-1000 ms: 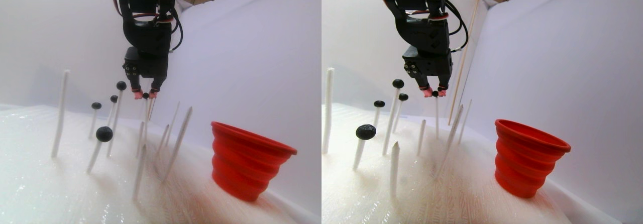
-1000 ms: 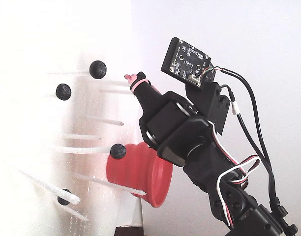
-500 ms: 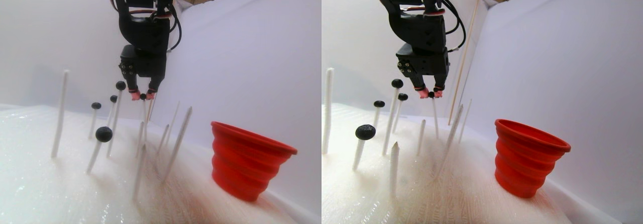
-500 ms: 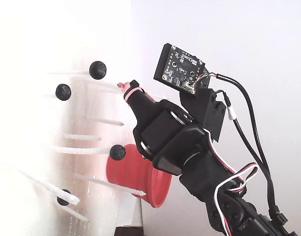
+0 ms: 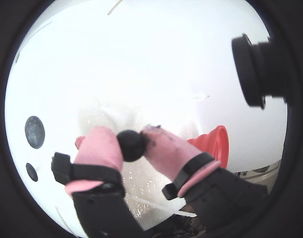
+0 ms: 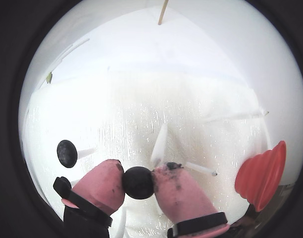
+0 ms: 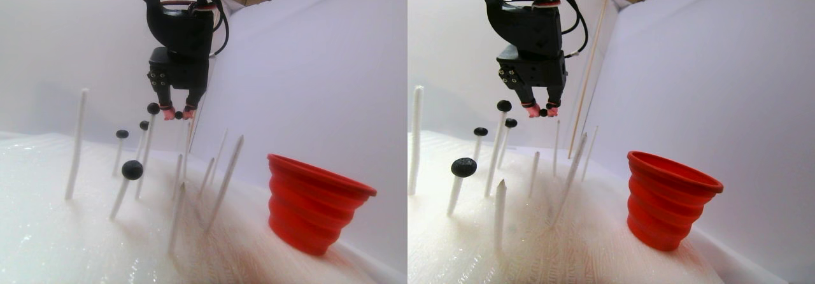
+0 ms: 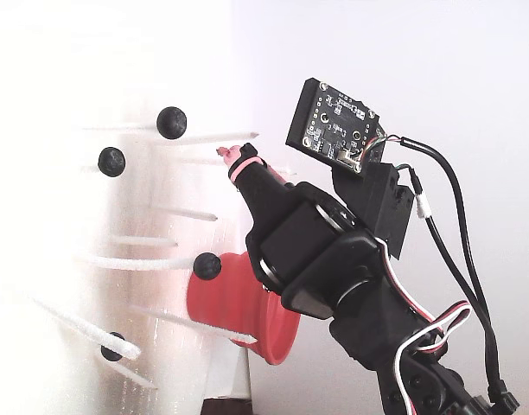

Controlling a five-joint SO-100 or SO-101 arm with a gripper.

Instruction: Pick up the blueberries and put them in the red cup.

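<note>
our end effector [image 6: 138, 182] is clamped on one blueberry [image 6: 138, 182], held above the white sticks [image 7: 77, 144]. the red cup [image 7: 313, 201] stands well apart, seemingly empty; four blueberries [image 7: 132, 169] remain on sticks, so most work is left.

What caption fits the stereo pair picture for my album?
Robot gripper lifts a blueberry off its white stick, red cup waiting nearby.

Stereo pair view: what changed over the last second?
The claw, shut on a blueberry, rose and lifted it clear of its white stick's tip, drifting slightly left. The red cup and the other blueberries on their sticks stayed put.
</note>
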